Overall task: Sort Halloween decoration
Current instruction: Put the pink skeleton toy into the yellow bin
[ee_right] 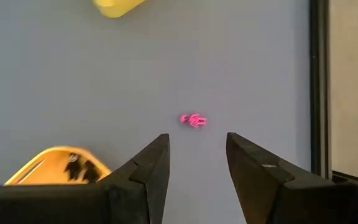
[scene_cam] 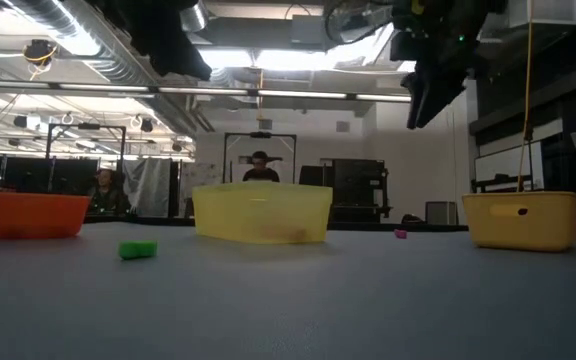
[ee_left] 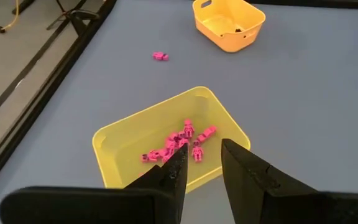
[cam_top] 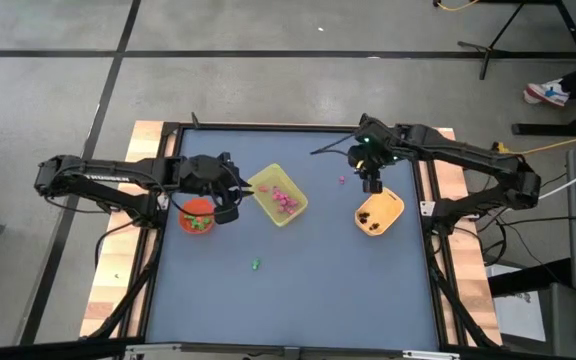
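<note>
Item: right gripper (ee_right: 197, 158). Fingers parted, nothing between them. In the high view it sits right of centre, upper half of the frame, just above the orange bin (cam_top: 379, 213), which holds a few dark trinkets (ee_right: 82, 168).

Item: stray pink trinket (ee_right: 193, 120). Lies alone on the blue table (cam_top: 298, 290), just left of the right gripper in the high view (cam_top: 342, 180). In the right wrist view it sits straight ahead of the open gap, slightly left of its midline, long axis running across the frame, roughly in line with the span between the fingers. Judged the likely next pick; the right arm is far nearer than the left. About a quarter turn of the wrist would probably let the fingers close across its short side.

Item: left gripper (ee_left: 202, 163). Fingers narrowly apart, empty; hangs at left centre of the high view, between the red bowl (cam_top: 197, 215) and the yellow tray (cam_top: 266, 178).

Item: pink trinkets (ee_left: 178, 144), a cluster inside the yellow tray.

Item: green trinket (cam_top: 255, 264), alone on the table, lower centre, nearer the left arm.
</note>
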